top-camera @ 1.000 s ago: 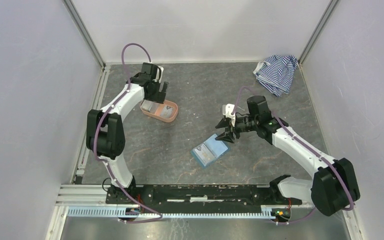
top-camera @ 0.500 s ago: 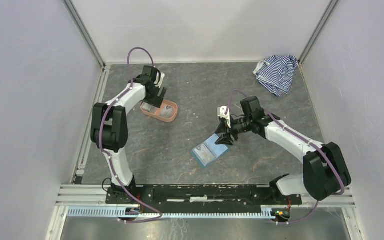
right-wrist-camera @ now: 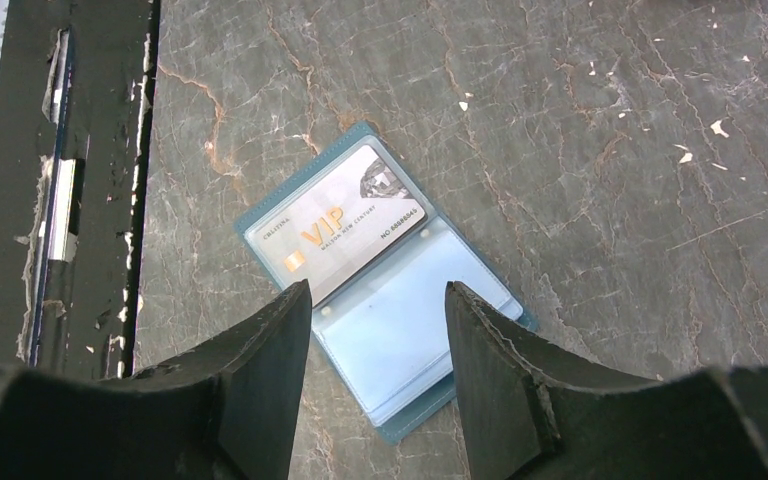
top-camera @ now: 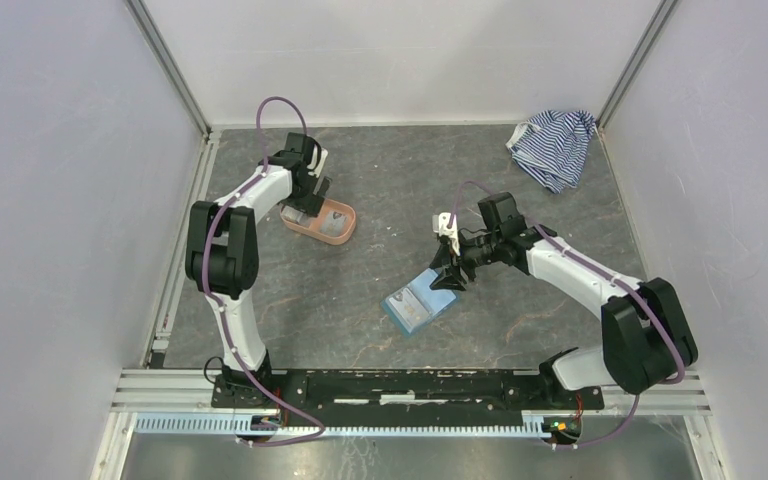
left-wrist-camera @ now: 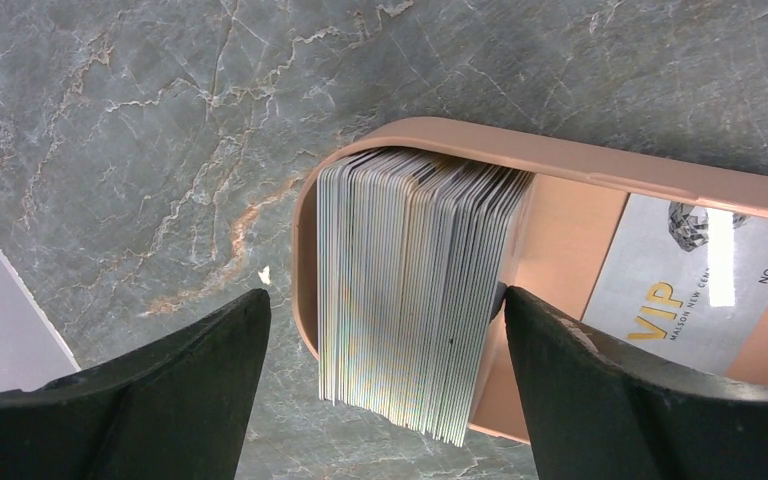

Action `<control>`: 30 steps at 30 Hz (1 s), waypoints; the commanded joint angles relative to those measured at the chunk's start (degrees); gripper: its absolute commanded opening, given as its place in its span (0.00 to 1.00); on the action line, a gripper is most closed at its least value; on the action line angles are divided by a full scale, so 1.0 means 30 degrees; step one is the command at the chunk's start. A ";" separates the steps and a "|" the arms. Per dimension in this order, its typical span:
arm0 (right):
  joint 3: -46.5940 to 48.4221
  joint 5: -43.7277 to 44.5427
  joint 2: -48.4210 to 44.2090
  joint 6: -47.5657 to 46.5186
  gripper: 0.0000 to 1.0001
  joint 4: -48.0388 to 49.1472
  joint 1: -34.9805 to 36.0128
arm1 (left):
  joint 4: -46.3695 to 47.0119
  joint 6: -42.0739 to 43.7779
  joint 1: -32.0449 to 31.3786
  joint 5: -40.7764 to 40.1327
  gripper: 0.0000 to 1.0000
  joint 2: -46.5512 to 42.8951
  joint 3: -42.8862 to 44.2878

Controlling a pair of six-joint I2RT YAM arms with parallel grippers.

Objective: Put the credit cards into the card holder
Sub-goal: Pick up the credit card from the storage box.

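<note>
Holder (right-wrist-camera: 400, 340) open mid-desk (top-camera: 380, 180): one card (right-wrist-camera: 335, 225) pocketed, other pocket looks empty. Stack (left-wrist-camera: 410, 290) waits in far-left tray (left-wrist-camera: 560, 160). Left claw (left-wrist-camera: 385, 310) apart astride stack; right claw (right-wrist-camera: 375, 295) apart over holder. Mostly undone.

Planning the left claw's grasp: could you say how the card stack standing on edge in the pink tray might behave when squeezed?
The card stack is many thin, loose cards, so it would probably fan or shed some. Their glossy edges suggest they slide easily. It stands splayed in the tray, so a push may topple it.
</note>
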 commanded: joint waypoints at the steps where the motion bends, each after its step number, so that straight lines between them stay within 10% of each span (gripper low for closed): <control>1: 0.0826 -0.0480 0.0214 -0.0616 0.58 -0.0369 -0.0022 | 0.0398 0.0686 0.0109 -0.0789 0.91 0.0139 0.0781; 30: 0.1309 -0.0744 0.0979 -0.1146 0.58 -0.1337 -0.0032 | -0.0554 0.0003 0.0080 -0.0399 0.72 -0.1325 0.1241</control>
